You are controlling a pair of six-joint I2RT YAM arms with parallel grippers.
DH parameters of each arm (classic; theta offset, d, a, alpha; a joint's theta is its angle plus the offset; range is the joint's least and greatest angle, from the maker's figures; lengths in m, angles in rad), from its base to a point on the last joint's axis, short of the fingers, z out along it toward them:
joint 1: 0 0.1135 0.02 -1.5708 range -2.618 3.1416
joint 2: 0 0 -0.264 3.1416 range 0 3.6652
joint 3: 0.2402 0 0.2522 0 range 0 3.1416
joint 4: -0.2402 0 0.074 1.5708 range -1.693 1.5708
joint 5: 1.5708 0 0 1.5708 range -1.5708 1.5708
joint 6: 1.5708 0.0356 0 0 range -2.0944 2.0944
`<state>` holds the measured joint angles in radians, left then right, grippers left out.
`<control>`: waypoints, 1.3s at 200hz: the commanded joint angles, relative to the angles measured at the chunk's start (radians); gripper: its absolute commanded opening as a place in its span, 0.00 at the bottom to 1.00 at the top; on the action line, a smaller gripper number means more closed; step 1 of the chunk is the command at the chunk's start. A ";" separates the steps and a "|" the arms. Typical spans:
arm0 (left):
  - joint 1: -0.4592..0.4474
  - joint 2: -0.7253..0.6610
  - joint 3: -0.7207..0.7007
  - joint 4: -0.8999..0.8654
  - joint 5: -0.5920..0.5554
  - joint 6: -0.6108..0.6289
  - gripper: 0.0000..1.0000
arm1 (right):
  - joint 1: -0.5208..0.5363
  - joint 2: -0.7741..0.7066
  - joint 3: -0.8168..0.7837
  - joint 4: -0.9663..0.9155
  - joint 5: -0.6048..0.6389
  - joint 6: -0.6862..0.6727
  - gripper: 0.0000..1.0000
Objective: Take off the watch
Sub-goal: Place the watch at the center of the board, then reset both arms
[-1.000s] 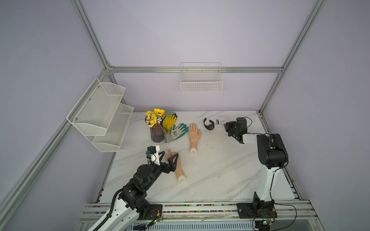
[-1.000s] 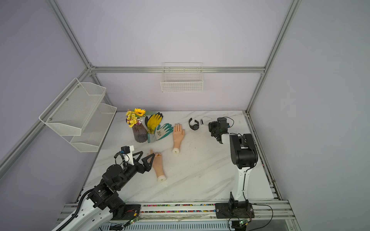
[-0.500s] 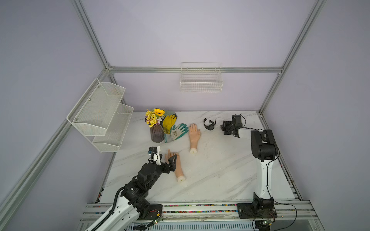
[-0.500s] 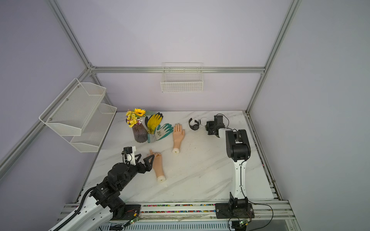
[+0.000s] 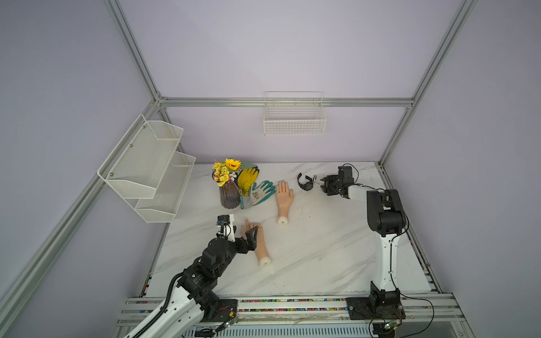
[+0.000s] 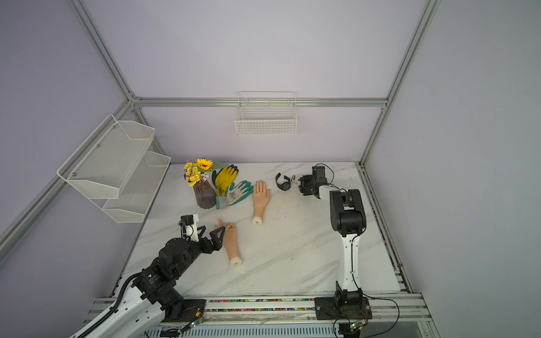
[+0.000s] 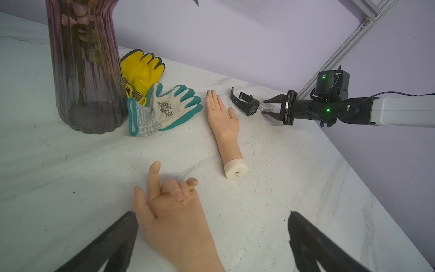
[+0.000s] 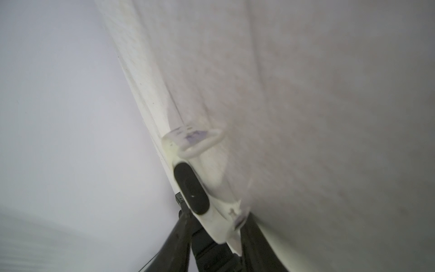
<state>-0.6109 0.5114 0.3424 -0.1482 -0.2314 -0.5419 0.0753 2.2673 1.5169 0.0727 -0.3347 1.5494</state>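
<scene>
Two claws are mine, and both are showing; my left claw (image 6: 210,233) is standing wide open, well above the table (image 5: 322,240); its two fingers are sitting one on each side of the toy hand with bent fingers (image 7: 174,212), and neither finger is touching it; my right claw (image 7: 263,107) is reaching far back on the table; its fingers are standing a little apart, with the thin clear band (image 7: 267,108) lying between the tips; I cannot tell if they are touching it; the watch (image 5: 306,183) is lying on the table, off both toy hands, just beside the thin clear band; it is sitting between my right claw and the fingertips of the flat toy hand (image 5: 284,197), free of both claws.
</scene>
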 commanded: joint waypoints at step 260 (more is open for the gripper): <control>0.004 0.400 -0.005 0.753 -0.467 0.498 1.00 | 0.098 -1.047 -1.038 0.905 0.906 -1.366 0.94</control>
<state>-0.5961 0.9245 0.3214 0.5396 -0.6064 -0.1333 0.1795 1.1576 0.5037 0.8200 0.4175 0.3279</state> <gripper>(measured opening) 0.999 0.922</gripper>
